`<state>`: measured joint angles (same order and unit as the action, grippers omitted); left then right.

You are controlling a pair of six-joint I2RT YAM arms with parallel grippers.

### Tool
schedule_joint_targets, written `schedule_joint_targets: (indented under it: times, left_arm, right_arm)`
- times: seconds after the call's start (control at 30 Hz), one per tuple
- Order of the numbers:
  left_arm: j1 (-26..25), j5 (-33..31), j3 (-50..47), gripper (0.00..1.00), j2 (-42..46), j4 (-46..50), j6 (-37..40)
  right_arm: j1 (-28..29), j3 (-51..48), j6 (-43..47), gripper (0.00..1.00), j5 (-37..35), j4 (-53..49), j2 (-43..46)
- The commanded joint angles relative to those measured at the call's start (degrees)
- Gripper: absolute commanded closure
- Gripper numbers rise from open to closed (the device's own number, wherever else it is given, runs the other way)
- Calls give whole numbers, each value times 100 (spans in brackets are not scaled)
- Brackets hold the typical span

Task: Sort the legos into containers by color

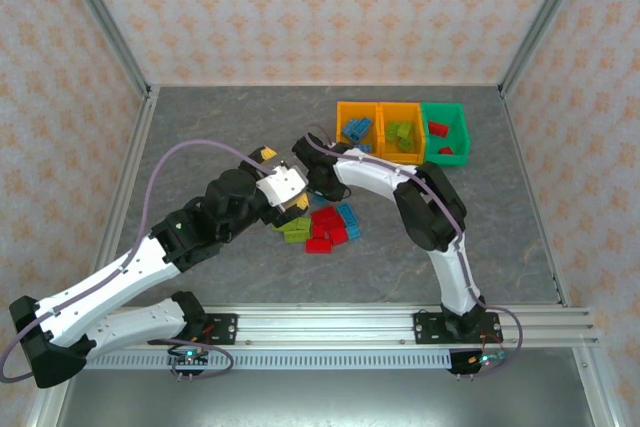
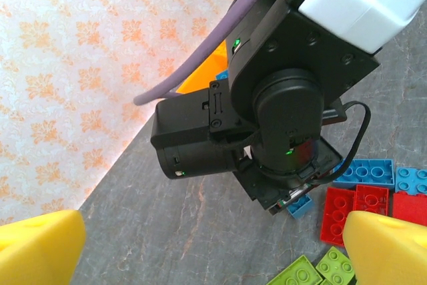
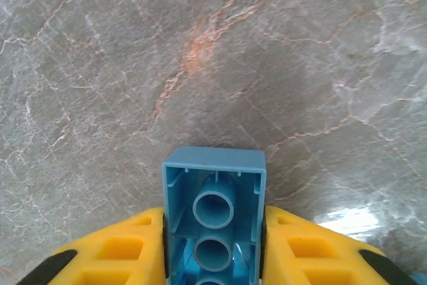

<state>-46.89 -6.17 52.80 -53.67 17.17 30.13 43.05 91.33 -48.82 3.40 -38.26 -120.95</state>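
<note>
Grey marbled table [image 1: 200, 127], patterned walls. Left gripper [image 2: 213, 250] just left of the pile [image 1: 322, 227], jaws spread wide, nothing between them; right gripper [image 3: 213, 231] just beyond the pile, jaws pinching a blue brick [image 3: 213, 185] over bare table. Bins [image 1: 402, 105] beyond and right of the pile already hold blue in the left one, green in the middle, red in the right, but the pile has a handful of green, red and blue left, so I judge the sort about half done, the held brick bound for the left bin.
</note>
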Motion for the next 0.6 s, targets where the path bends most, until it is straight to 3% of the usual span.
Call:
schedule_joint_targets:
  times: [0.0, 0.27, 0.4, 0.57]
  left_arm:
    - [5, 117, -21, 0, -3, 174, 107]
    - [3, 164, -23, 0, 45, 166, 92]
    - [1, 167, -15, 0, -2, 164, 90]
    - [8, 96, -47, 0, -30, 147, 124]
  right_arm:
    - [-133, -229, 136, 69, -234, -2, 525]
    - [-743, -409, 1258, 69, -1280, 281, 1685]
    - [-1286, 219, 1914, 69, -1492, 287, 1294]
    - [-1761, 1723, 2369, 67, -1177, -169, 203]
